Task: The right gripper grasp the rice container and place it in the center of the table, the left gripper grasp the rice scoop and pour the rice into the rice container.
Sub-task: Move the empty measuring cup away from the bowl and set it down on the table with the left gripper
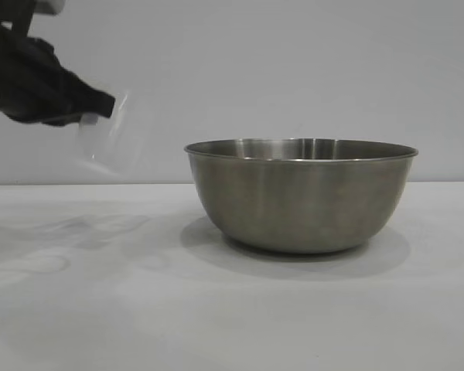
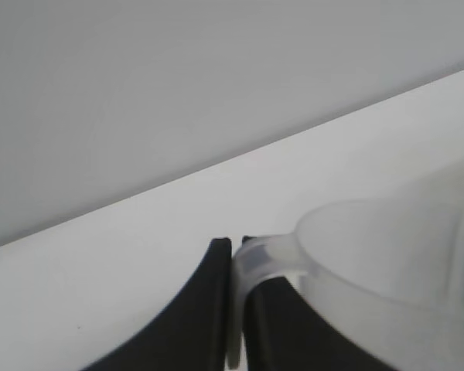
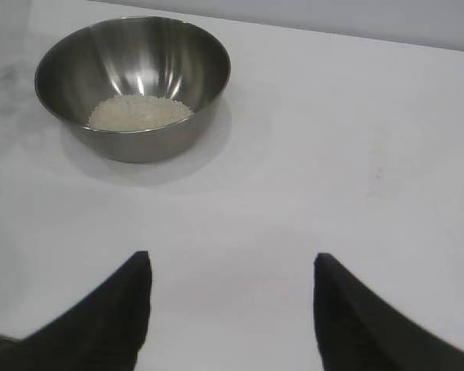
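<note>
- At the far left, up in the air, the left gripper (image 1: 93, 104) was pinched tight on the handle of the rice scoop (image 1: 100, 143).
- In the middle sat the rice container (image 1: 301, 193) on the table (image 1: 100, 309), w/ rice (image 3: 141, 113) inside.
- The right gripper (image 3: 232, 309) hung well back from it, jaws apart, holding nothing.

Black grippers, matte finish

Left gripper (image 1: 100, 104): bulky black housing tapering to pointed jaws. Right gripper (image 3: 232, 309): two smooth black jaws, curved, narrowing to points.
</note>
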`<state>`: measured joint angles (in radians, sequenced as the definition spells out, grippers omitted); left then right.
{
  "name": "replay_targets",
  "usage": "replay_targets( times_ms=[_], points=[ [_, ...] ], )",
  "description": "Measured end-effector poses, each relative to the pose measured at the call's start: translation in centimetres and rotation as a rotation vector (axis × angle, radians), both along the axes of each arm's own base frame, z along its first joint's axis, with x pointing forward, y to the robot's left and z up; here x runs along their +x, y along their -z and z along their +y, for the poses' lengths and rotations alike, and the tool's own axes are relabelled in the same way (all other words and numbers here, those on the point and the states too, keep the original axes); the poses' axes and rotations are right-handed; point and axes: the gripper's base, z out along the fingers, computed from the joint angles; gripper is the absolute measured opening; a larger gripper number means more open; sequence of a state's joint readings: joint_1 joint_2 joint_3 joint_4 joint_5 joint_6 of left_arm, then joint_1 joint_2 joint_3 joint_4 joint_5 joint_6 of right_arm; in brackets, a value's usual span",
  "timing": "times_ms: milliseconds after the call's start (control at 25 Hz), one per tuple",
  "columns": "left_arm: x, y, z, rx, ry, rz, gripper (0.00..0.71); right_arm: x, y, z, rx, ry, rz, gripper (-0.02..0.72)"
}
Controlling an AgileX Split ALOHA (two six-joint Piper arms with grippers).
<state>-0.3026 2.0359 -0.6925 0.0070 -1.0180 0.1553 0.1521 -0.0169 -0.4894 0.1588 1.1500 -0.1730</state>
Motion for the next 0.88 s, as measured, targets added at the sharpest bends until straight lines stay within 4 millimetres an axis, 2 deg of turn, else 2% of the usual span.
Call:
replay_targets(
  times_ms=[880],
  points=[
    [-0.2, 2.4, 0.0, 0.019, 0.011, 0.055, 0.0, 0.0, 0.0, 0.0, 0.0, 0.0, 0.0, 0.427]
  ],
)
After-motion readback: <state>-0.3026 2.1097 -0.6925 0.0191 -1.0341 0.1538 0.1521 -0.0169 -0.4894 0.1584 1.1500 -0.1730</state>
